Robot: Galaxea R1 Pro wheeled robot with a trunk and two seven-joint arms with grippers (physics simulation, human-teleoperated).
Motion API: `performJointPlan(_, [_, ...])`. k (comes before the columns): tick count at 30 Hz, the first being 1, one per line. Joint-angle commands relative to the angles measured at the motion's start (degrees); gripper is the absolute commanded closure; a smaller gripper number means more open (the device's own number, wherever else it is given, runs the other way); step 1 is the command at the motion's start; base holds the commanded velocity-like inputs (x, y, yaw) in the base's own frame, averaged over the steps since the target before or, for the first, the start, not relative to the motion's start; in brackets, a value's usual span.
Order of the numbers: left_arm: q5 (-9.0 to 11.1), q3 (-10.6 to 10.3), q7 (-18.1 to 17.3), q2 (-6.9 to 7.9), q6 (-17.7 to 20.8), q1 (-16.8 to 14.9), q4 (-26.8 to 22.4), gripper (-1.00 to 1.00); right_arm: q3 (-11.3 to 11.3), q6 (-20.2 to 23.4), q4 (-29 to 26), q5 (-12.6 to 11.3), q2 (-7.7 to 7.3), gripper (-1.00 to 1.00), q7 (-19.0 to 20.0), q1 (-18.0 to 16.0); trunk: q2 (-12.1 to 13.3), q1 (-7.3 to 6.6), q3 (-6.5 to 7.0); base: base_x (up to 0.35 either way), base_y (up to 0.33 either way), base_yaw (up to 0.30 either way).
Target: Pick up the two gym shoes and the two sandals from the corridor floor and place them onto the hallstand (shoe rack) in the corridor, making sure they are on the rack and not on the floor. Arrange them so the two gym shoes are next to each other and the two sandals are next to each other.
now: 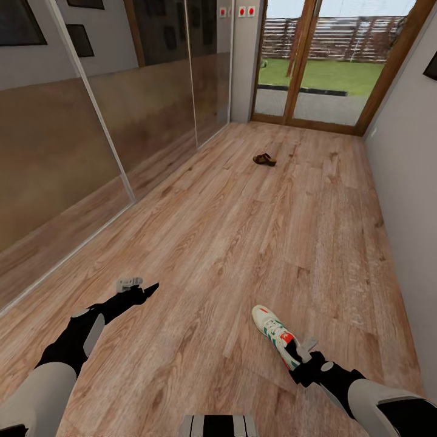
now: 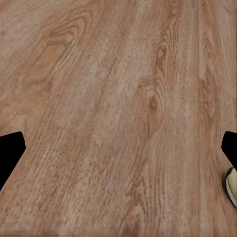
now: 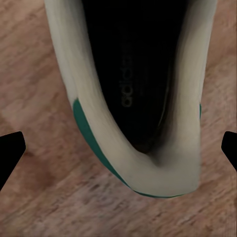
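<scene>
One white gym shoe point(image 1: 276, 334) with green stripes and a red tongue patch lies on the wood-plank corridor floor point(image 1: 230, 243), toe pointing away from me. My right gripper point(image 1: 303, 352) hangs open right over its heel. In the right wrist view the shoe's dark opening and white heel collar point(image 3: 143, 98) sit between the spread fingertips point(image 3: 10, 148). My left gripper point(image 1: 136, 290) is open above bare planks, its fingertips point(image 2: 10, 150) wide apart. A dark brown sandal point(image 1: 264, 159) lies far down the corridor. The hallstand, the other gym shoe and the other sandal are out of view.
Mirrored sliding doors point(image 1: 91, 152) line the left side and a plain white wall point(image 1: 406, 182) the right. A glazed wooden-framed door point(image 1: 315, 73) closes the far end, with lawn beyond. A pale rounded edge point(image 2: 231, 185) shows at the margin of the left wrist view.
</scene>
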Motion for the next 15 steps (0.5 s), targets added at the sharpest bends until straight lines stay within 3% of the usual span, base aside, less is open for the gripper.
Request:
performJointPlan(1, [0.56, 0.11, -0.26, -0.01, 0.6, -0.03, 0.0, -1.0, 0.46, -0.41, 0.22, -0.24, -0.02, -1.0, 0.1, -0.09, -0.02, -0.01, -0.04, 0.0, 0.0, 0.0])
performJointPlan(15, [0.56, 0.11, -0.25, -0.01, 0.6, -0.03, 0.0, -1.0, 0.46, -0.53, 0.18, -0.24, -0.09, -1.0, 0.1, -0.09, -0.02, -0.01, -0.04, 0.0, 0.0, 0.0])
